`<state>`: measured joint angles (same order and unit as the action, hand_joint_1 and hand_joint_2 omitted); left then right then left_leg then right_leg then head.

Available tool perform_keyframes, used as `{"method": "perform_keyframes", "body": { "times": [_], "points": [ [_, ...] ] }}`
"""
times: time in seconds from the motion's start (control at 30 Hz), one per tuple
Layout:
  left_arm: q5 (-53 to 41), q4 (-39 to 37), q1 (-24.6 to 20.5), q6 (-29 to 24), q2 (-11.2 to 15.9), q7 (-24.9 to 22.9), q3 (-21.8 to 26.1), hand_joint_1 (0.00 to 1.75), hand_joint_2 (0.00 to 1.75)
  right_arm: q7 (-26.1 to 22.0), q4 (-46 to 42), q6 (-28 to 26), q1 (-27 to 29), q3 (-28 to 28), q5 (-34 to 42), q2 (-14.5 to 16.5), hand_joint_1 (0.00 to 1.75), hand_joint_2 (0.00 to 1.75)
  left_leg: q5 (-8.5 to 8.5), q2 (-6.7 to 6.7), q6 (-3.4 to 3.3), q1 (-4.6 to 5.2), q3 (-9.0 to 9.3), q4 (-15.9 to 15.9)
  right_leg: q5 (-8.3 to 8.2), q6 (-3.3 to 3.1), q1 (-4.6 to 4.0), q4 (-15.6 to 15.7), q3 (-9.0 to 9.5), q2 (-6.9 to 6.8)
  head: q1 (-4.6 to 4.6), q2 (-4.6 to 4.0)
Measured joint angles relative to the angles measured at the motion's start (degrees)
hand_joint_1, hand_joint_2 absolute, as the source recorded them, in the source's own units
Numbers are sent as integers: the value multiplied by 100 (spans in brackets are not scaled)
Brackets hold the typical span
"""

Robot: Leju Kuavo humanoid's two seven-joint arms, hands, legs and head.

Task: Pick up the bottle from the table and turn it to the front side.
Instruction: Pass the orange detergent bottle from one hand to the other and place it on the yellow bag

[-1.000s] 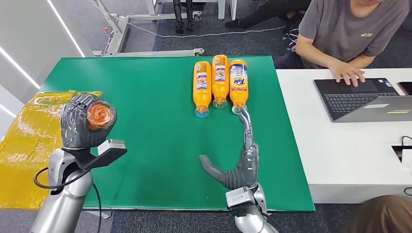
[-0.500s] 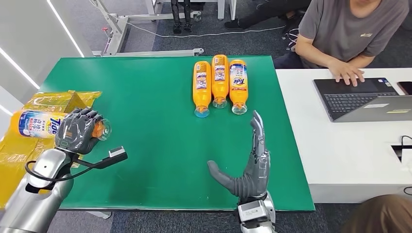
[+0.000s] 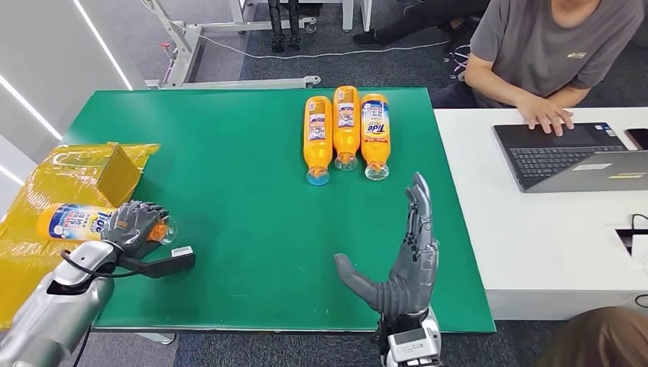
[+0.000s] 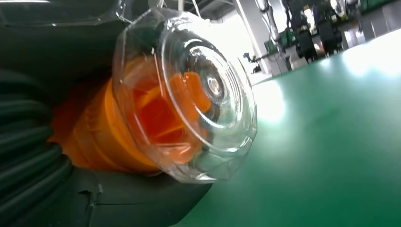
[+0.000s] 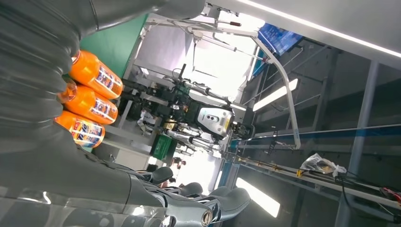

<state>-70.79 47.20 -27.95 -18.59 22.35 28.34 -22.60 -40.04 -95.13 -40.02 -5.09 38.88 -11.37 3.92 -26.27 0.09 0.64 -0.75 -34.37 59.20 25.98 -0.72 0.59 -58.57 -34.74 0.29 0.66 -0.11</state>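
- Green table (image 3: pixel 229 145), three orange bottles (image 3: pixel 346 130) lying side by side near the far edge.
- Yellow plastic sheet (image 3: pixel 46 191) draped over the left end.
- White table (image 3: pixel 535 245) alongside, bearing a laptop (image 3: pixel 565 157).

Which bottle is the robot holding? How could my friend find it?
Start at the big green table and go to its left edge, by the shiny yellow wrapping. There the left robot hand grips an orange bottle lying sideways, clear cap toward the table. The other three orange bottles lie together at the far side, untouched.
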Motion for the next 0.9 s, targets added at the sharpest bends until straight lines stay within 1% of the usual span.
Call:
{"method": "perform_keyframes", "body": {
  "times": [0.07,0.17,0.27,0.37,0.5,0.67,0.8,0.87,0.9],
  "points": [
    [-67,-236,-167,166,-48,49,-87,175,175,0,-14,0,-3,0,-27,3,0,175,0,-4,0,0,-2,1,0,0,0,0,0,-4,0,0],
    [-161,-685,-548,426,-118,217,-282,175,175,0,-17,2,-23,2,-17,10,0,175,1,-9,0,-1,-4,1,-1,-1,0,-1,2,-12,-1,0],
    [-172,-1049,-868,522,-161,355,-436,175,175,0,-16,2,-38,4,38,13,0,175,1,-4,0,-1,-2,1,-2,-2,0,-2,3,-7,0,0],
    [-162,-1299,-1085,599,-201,439,-560,175,175,0,-11,2,-56,5,71,13,0,175,1,-5,0,-1,-2,2,-2,-3,1,-2,2,-7,-1,0],
    [-102,-1551,-1251,683,-256,517,-700,175,175,0,-10,2,-61,7,37,18,0,175,1,-6,0,-1,-2,1,-2,-3,1,-2,2,-8,0,0],
    [-93,-1764,-1359,786,-301,493,-809,175,175,0,-10,2,-50,7,4,23,0,175,1,-5,0,-1,-2,1,-1,-2,0,-2,1,-7,0,0],
    [-60,-1964,-1478,1204,-314,368,-887,175,175,0,-14,2,9,5,-10,23,0,175,1,-4,0,-1,-2,1,-2,-2,0,-2,1,-7,-1,0],
    [-35,-2045,-1517,1366,-309,316,-918,164,175,0,-18,2,41,4,-23,23,0,175,1,-5,0,-1,-2,1,-2,-2,1,-2,1,-7,-1,0],
    [-16,-2080,-1528,1415,-305,296,-933,126,175,0,-19,2,53,4,-34,23,0,175,1,-5,0,-1,-2,1,-2,-2,1,-2,1,-7,-1,0]
  ]
}}
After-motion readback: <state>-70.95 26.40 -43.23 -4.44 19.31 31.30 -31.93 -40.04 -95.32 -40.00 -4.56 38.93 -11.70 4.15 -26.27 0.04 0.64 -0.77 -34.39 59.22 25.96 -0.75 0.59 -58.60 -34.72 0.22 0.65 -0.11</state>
